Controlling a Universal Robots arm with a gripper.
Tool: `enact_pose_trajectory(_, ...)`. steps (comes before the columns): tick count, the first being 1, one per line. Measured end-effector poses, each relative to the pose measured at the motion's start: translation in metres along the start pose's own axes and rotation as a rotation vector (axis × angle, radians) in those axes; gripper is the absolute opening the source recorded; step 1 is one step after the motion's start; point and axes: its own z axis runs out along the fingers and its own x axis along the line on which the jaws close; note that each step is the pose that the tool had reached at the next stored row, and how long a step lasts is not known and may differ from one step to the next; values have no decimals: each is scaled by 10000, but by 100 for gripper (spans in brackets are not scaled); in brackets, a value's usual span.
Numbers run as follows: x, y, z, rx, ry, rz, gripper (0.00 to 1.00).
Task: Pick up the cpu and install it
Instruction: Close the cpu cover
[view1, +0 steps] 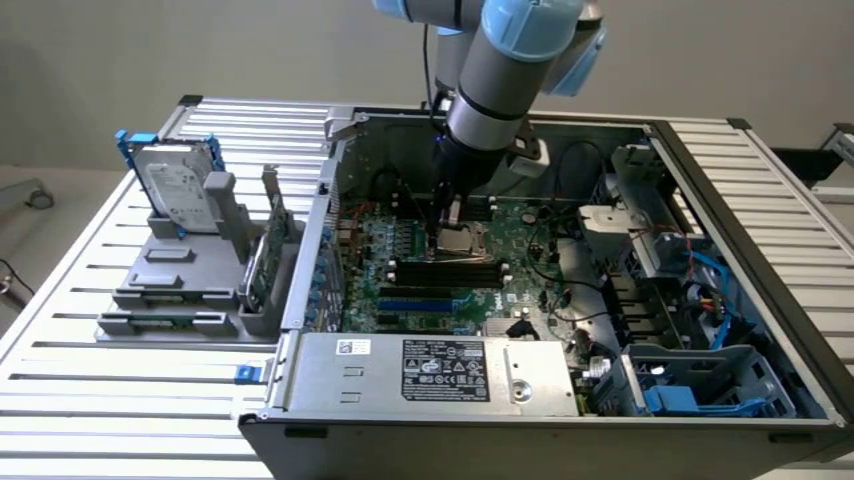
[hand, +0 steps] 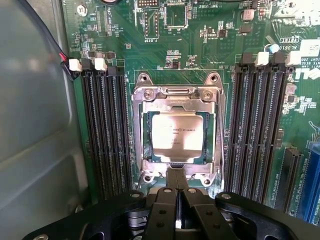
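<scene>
The cpu (hand: 177, 135), a small square chip with a pale silver top, lies flat inside the dark socket with its metal rim (hand: 176, 96) on the green motherboard. In the exterior view the cpu (view1: 465, 238) sits in the middle of the board, inside the open computer case. My gripper (hand: 176, 171) hangs just above the socket's edge, its two black fingers (hand: 170, 190) pressed together with nothing showing between them. The tips meet at the rim of the socket beside the chip. Seen from outside, the gripper (view1: 454, 212) points straight down over the socket.
Black memory slots (hand: 105, 130) (hand: 257, 125) flank the socket on both sides. The case's metal wall (hand: 35, 125) stands close by. A silver hard drive in a blue frame (view1: 180, 180) rests on a grey stand outside the case. The power supply (view1: 427, 372) fills the case's front left part.
</scene>
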Motion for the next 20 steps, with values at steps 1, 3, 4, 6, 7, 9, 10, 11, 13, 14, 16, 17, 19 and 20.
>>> enact_pose_trajectory(1,-1,1,8,8,4,4,11)
enact_pose_trajectory(3,-2,1,23,30,11,11,11)
enact_pose_trajectory(4,-3,2,29,43,17,15,11)
enact_pose_trajectory(6,-5,4,39,78,32,20,11)
enact_pose_trajectory(7,-5,5,43,98,41,23,11)
enact_pose_trajectory(9,-6,7,53,129,67,24,11)
enact_pose_trajectory(10,-7,8,60,139,80,23,11)
enact_pose_trajectory(11,-7,10,67,147,92,22,11)
enact_pose_trajectory(13,-9,14,84,157,110,20,11)
enact_pose_trajectory(14,-11,16,93,160,115,20,11)
enact_pose_trajectory(16,-13,20,111,166,127,19,11)
enact_pose_trajectory(17,-14,21,118,172,132,19,11)
enact_pose_trajectory(19,-16,22,125,185,146,19,11)
enact_pose_trajectory(20,-15,23,126,191,159,18,11)
